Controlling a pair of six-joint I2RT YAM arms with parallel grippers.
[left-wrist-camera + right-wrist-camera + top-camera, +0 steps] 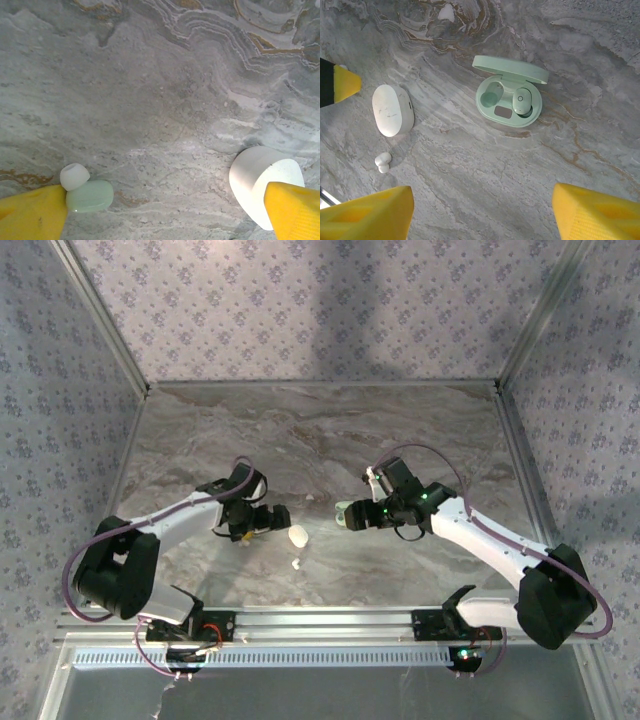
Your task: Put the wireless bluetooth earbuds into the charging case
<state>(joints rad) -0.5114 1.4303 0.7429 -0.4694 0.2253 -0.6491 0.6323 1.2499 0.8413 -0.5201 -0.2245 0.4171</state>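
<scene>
While my right gripper (482, 200) hangs over the marble table (470, 150) with its jaws spread wide, the green charging case (509, 100) lies open below, lid up, with an earbud (522, 100) seated in one slot. A white earbud (383, 162) lies loose near a closed white case (393, 110). My left gripper (162, 205) is spread too, with a green earbud (89, 195) just beside one finger (30, 215) and the white case by the other.

Both arms stretch in low over the table toward the white case (298, 535). The left gripper (265, 521) sits just left of it, fingers spread wide and empty. The right gripper (356, 513) hangs off to its right, spread wide too.
</scene>
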